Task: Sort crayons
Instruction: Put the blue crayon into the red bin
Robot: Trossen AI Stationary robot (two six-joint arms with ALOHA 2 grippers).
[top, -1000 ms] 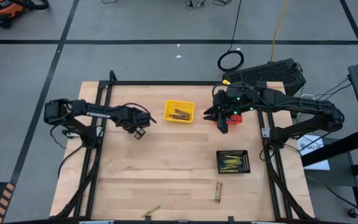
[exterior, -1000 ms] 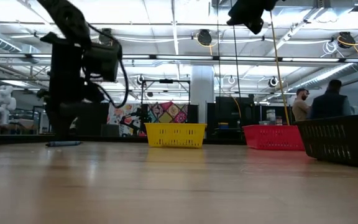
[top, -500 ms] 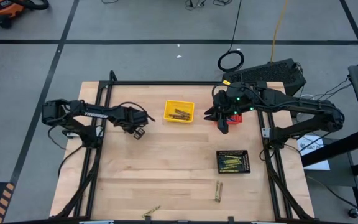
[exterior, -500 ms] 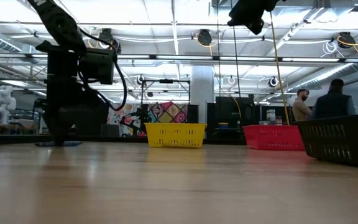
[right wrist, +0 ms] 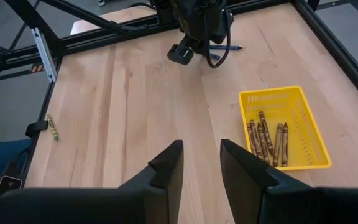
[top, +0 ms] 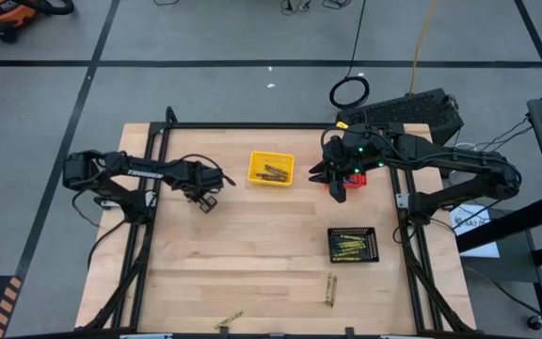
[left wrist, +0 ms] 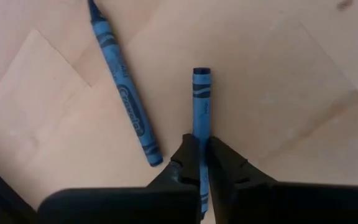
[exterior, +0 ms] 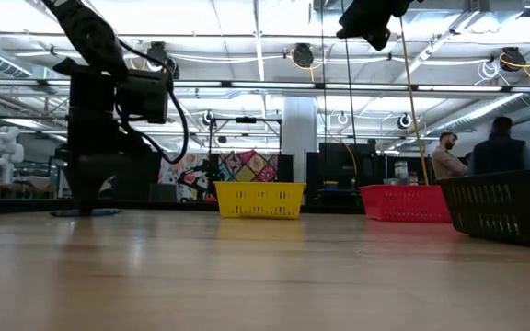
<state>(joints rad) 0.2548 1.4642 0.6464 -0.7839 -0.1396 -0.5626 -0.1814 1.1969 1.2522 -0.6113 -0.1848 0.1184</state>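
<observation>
Crayons (top: 272, 172) seen from above: brown ones fill my yellow basket (top: 256, 161), olive ones the black basket (top: 373, 245), a few lie loose at the desk's (top: 252, 254) near edge. Left wrist: my left hand (left wrist: 199, 163) is clamped on a blue crayon (left wrist: 201, 99), another beside (left wrist: 124, 99). Right wrist: my right hand (right wrist: 199, 163) hangs apart, empty.

From my remote station, the low camera recorded the following. Item one: the table (exterior: 265, 276), pale wood, filling the lower half of the picture. Item two: the left gripper (exterior: 87, 198), dark, lowered to the table at far left, with something thin and blue lying at its tip; I could not make out its jaws. Item three: a yellow mesh basket (exterior: 259, 199), centre. Item four: a red basket (exterior: 405, 203), right of it. Item five: a black basket (exterior: 509, 211), far right, nearest the camera. Item six: the other arm (exterior: 372, 20), hanging at the top. Item seven: people (exterior: 486, 152) standing in the room behind.
</observation>
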